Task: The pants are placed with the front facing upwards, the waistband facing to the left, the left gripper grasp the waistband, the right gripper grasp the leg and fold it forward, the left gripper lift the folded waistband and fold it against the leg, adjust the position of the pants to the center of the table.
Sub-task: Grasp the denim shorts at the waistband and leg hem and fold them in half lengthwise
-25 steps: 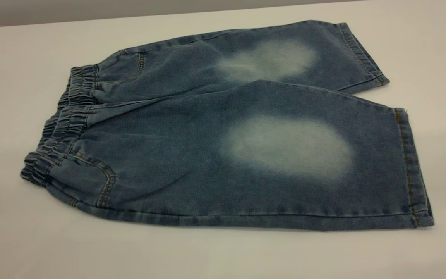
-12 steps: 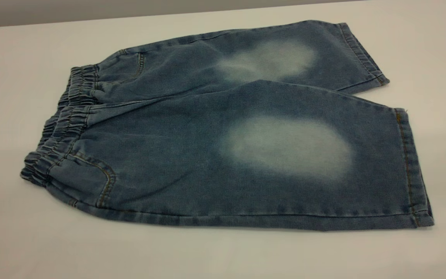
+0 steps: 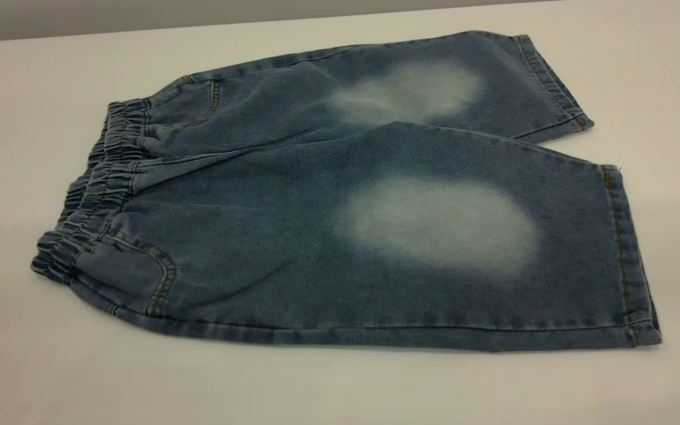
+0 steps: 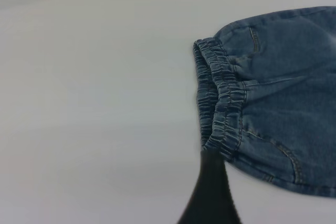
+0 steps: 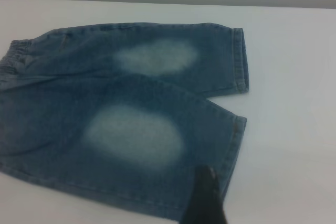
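The pants (image 3: pixel 340 200) lie flat on the white table (image 3: pixel 21 366), front up, both legs with pale knee patches pointing right. Their ruched waistband (image 3: pixel 95 189) faces left. Neither gripper appears in the exterior view. In the left wrist view a black part of my left gripper (image 4: pixel 210 195) rises to the near end of the waistband (image 4: pixel 220 103), right by its corner. The right wrist view has a black part of my right gripper (image 5: pixel 206 198) over the near leg's hem corner (image 5: pixel 231 150).
Bare white table (image 4: pixel 94 103) surrounds the pants on all sides, with the widest margin in front and to the left. The table's far edge (image 3: pixel 139 26) meets a grey wall close behind the far leg (image 3: pixel 411 88).
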You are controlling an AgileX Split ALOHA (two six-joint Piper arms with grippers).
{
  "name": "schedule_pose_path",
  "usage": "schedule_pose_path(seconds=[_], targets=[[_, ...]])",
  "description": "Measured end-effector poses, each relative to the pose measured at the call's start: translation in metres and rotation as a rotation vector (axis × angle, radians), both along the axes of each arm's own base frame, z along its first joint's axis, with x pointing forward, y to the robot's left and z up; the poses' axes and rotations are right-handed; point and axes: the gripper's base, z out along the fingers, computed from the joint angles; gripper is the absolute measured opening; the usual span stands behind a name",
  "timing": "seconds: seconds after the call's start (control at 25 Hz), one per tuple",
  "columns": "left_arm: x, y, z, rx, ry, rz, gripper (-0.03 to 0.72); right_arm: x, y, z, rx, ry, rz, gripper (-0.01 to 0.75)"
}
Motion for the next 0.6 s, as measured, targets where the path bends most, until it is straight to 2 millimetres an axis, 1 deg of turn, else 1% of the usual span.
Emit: schedule_pose_path(seconds=[0.6], targets=[[0.0000,0.0000,0.0000,0.000,0.000,0.000,0.519,-0.0001,0.0007,0.0002,0.008,0.000,0.005,0.493]])
